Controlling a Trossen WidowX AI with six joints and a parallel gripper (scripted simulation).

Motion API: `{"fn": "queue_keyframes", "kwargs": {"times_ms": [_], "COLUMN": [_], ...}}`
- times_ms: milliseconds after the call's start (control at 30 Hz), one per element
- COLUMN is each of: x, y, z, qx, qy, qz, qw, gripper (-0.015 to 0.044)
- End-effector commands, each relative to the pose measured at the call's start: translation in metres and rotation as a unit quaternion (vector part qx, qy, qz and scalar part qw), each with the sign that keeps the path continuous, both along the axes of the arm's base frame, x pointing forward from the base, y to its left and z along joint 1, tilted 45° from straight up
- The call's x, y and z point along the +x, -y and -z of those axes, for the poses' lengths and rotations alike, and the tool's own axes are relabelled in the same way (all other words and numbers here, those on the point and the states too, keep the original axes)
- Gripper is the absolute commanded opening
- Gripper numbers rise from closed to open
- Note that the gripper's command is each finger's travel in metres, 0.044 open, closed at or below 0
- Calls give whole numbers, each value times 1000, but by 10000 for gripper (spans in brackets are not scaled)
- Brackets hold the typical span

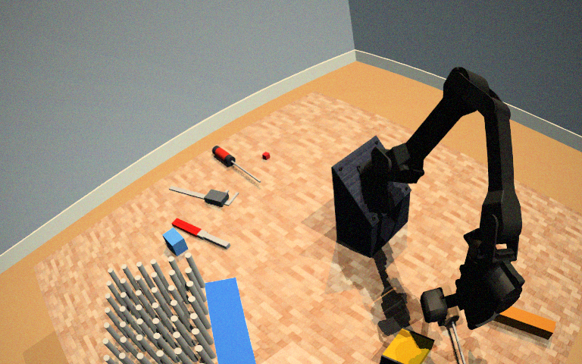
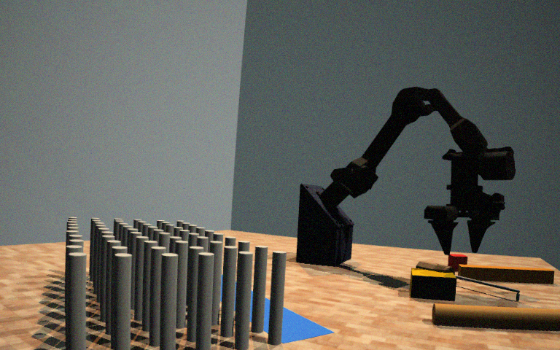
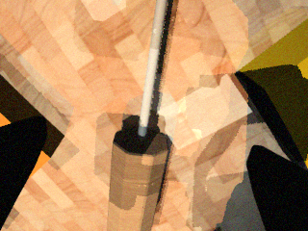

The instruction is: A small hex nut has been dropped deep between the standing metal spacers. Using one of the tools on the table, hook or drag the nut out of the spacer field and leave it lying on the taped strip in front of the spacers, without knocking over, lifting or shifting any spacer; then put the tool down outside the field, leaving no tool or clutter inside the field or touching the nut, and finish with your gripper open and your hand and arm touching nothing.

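Note:
My gripper [image 2: 461,251] [image 3: 150,141] is open and empty, above the hook tool. This tool has a brown handle [image 2: 433,267] [image 3: 137,183] and a thin metal rod [image 1: 458,343] [image 2: 487,282] [image 3: 151,72] with a small bent tip at its far end in the exterior view. It lies on the table, between the fingers as seen from the wrist but below them. The grey spacers [image 1: 195,302] [image 2: 204,297] stand upright in rows at the left. The blue taped strip [image 1: 229,317] [image 2: 289,324] lies beside them; no nut shows on its visible part. I cannot make out the nut anywhere.
A yellow block [image 1: 405,345] [image 2: 432,286] lies close beside the tool. An orange bar [image 1: 527,321] [image 2: 505,274], a red block [image 2: 457,260] and a wooden cylinder [image 2: 495,316] are nearby. A screwdriver [image 1: 223,155], caliper [image 1: 217,196], red-handled tool [image 1: 186,226] and blue block [image 1: 176,242] lie beyond the spacers.

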State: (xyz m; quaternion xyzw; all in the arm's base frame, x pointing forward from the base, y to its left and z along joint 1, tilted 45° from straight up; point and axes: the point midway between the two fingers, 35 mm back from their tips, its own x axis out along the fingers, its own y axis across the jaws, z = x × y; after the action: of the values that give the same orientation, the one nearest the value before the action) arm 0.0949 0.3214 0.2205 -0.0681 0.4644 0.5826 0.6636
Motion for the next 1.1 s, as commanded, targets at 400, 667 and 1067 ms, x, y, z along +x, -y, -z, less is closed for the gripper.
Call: {"fn": "queue_keyframes", "kwargs": {"times_ms": [400, 667, 1067], "x": [-1, -12, -30], "y": [1, 14, 39], "z": [-2, 4, 22], "qx": [2, 74, 125], "qy": [1, 264, 681], "qz": [-4, -216, -483], "qw": [1000, 937, 537], "gripper": [440, 440, 440]}}
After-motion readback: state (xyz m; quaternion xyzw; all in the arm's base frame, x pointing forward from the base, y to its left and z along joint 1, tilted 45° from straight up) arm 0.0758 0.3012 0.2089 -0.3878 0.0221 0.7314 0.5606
